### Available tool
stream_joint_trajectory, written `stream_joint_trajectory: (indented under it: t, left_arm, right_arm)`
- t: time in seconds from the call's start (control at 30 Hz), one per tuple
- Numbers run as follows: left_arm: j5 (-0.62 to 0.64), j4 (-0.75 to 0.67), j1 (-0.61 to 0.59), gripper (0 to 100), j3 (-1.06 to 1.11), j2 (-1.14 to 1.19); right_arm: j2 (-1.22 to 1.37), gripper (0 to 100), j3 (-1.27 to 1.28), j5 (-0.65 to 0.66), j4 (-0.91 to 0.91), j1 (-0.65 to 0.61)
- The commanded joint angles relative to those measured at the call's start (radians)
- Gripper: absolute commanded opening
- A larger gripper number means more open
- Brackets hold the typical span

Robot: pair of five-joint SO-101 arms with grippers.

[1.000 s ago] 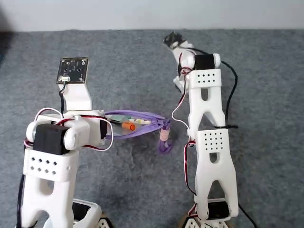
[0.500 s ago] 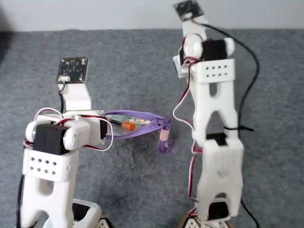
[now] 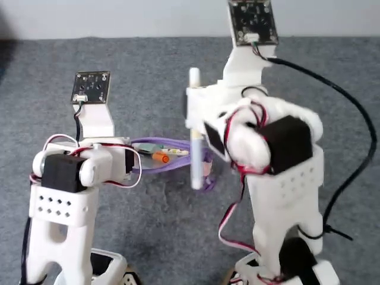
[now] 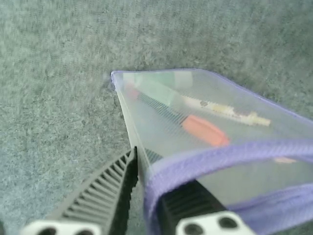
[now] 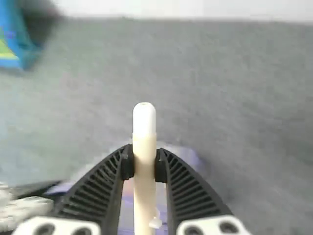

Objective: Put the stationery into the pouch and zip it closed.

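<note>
pouch (image 3: 175, 155): translucent with a purple zip band, held up by its left end over the grey mat (image 3: 148, 71) with its long side running crosswise in the high view; the purple edges stand apart along its top.
left gripper (image 4: 137, 157): raised, at the pouch's left end, jaws almost closed, pinching the pouch's thin side edge between them.
orange piece (image 4: 205, 130): inside the pouch, seen through its wall, about midway along.
slim pale pen (image 4: 226, 111): inside the pouch, lengthwise, just beyond the orange piece.
green piece (image 4: 159, 84): inside the pouch, up in the far corner.
zip pull tag (image 3: 206, 178): pink and purple, at the pouch's right end, partly behind the white pen (image 3: 194, 148).
white pen: held with its rounded end pointing to the far side; its other end lies over the pouch's right end in the high view, and i cannot tell whether it touches the pouch.
right gripper (image 5: 144, 161): raised above the pouch's right end, jaws closed snugly on the white pen's barrel from both sides.
blue box (image 5: 12, 44): far off at the edge of the right wrist view.
wall (image 3: 119, 18): pale strip behind the mat's far edge.
</note>
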Motion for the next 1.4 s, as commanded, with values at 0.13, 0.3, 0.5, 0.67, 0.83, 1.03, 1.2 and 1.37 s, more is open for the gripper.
stream_joint_trajectory:
  t: [0.13,0.3,0.5,0.67,0.83,1.03,1.2,1.37]
  left_arm:
    - [0.060,0.031,0.009,1,-0.189,0.163]
    - [0.063,0.080,0.009,1,-0.361,0.305]
    - [0.063,0.086,0.009,1,-0.398,0.351]
    - [0.063,0.086,0.005,1,-0.400,0.351]
    - [0.063,0.074,0.006,1,-0.400,0.351]
    - [0.063,0.049,0.005,1,-0.401,0.353]
    - [0.063,0.029,0.005,1,-0.398,0.353]
    - [0.063,0.032,-0.002,1,-0.401,0.402]
  right_arm:
    - [-0.044,0.8,0.038,-0.064,-0.269,-0.062]
    - [-0.044,0.8,0.152,-0.060,-0.443,-0.058]
    - [-0.047,0.8,0.308,-0.018,-0.664,-0.053]
    - [-0.050,0.8,0.362,0.072,-0.828,-0.013]
    - [-0.047,0.8,0.362,0.137,-0.894,0.001]
    - [-0.045,0.8,0.454,0.129,-0.895,-0.016]
    - [-0.056,0.8,0.608,0.130,-1.026,-0.035]
    - [-0.081,0.8,0.689,0.130,-1.059,-0.058]
